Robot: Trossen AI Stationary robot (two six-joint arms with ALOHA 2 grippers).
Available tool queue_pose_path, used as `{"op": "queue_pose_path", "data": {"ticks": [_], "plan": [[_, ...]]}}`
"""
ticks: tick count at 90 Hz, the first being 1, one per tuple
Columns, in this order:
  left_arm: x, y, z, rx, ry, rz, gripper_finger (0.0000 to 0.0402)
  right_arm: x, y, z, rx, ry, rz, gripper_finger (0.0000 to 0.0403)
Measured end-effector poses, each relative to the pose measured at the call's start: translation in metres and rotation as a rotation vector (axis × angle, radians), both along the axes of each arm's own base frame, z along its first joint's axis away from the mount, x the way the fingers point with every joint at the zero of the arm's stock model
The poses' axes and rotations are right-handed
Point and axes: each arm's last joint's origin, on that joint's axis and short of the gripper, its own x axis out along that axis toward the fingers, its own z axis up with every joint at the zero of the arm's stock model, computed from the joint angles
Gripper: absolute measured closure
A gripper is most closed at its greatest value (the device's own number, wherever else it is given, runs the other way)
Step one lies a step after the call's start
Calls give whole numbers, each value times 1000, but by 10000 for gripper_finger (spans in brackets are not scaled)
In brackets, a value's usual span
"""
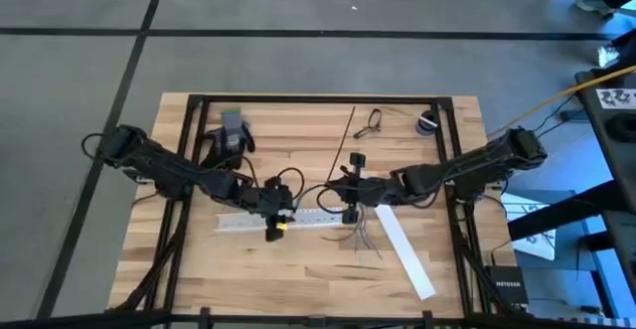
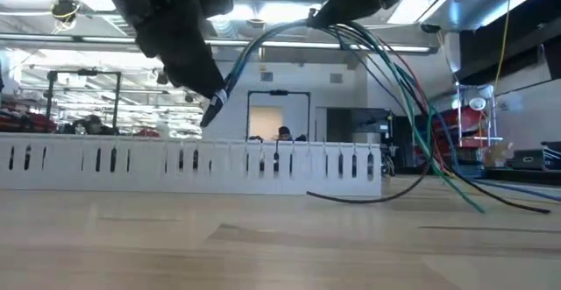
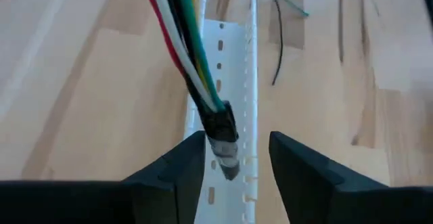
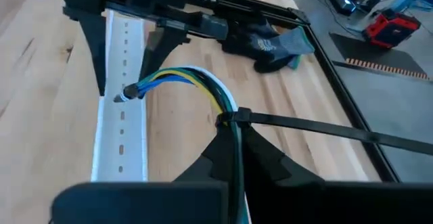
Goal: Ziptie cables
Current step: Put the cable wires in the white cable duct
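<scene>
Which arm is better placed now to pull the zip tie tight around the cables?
Probably the left. The right gripper is shut on the cables right at the zip tie, so it is occupied. The left gripper is open around the bundle's taped end and could let go to take the tie's tail.

- The cables (image 3: 183,41) are a bundle of red, white, black, green and yellow strands; blue and yellow ones show in the right wrist view.
- The slotted duct (image 1: 298,222) is white with dark slots.
- The flat strip (image 1: 405,252), at 4 o'clock of the duct, is plain white.
- The bench (image 1: 298,279) is pale, grained wood.
- The glove (image 4: 277,46) is dark grey with a green cuff.
- The zip tie (image 4: 318,127) is black.
</scene>
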Motion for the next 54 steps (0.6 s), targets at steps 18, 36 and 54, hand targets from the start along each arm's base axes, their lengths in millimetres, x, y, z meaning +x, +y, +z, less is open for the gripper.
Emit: {"op": "queue_pose_path", "data": {"ticks": [18, 36, 54], "plan": [[2, -1, 2, -10, -25, 2, 252, 0, 0, 0, -3, 3, 1, 403], [10, -1, -10, 43, -19, -33, 274, 1, 0, 1, -14, -4, 10, 403], [3, -1, -11, 199, 18, 16, 379, -1, 1, -1, -8, 22, 29, 403]]}}
